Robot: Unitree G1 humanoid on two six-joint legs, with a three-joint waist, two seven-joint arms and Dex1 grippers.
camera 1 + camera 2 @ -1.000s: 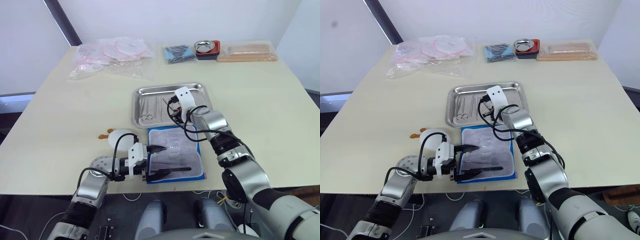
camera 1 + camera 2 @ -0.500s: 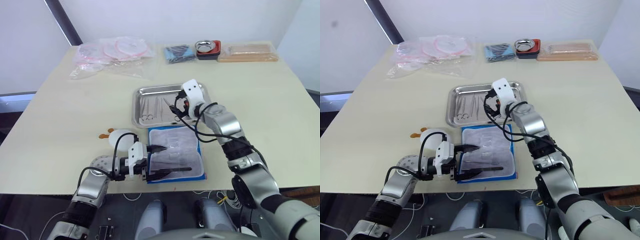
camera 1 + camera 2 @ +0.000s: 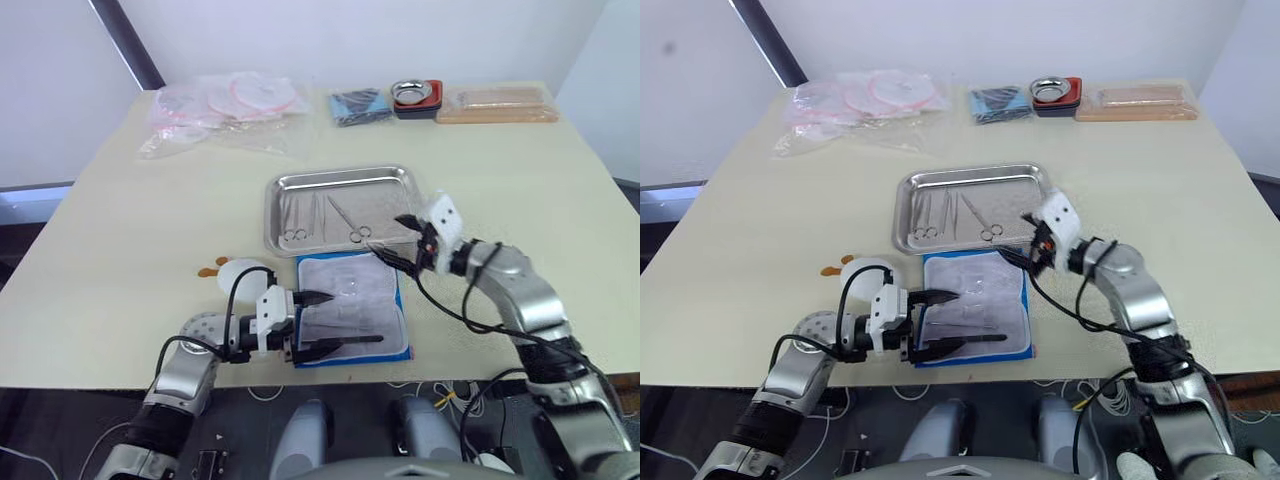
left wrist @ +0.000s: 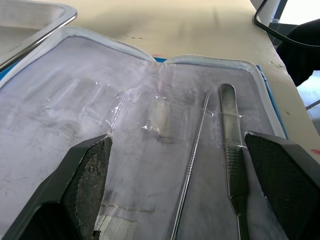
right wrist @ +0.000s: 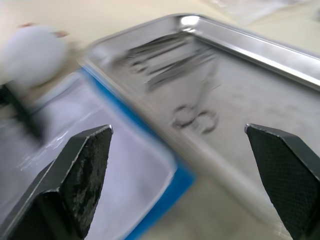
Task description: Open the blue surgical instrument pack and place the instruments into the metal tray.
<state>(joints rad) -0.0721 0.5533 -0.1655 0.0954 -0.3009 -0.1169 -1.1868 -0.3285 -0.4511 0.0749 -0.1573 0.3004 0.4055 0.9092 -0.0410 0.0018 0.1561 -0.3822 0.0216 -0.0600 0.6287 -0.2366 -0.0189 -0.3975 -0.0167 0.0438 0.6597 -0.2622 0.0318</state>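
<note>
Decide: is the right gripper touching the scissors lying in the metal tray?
Apart. In the right wrist view the scissors lie in the metal tray, clear of the right gripper, whose fingers are open.

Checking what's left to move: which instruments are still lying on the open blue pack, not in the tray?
Two: the flat scalpel handle and the thin probe beside it, both on the pack's grey lining. The ring-handled scissors already lie in the metal tray.

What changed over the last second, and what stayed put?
The right gripper pulled back from over the metal tray to its near right corner, jaws open, leaving scissors lying in the tray. The left gripper stayed open over the blue surgical instrument pack.
</note>
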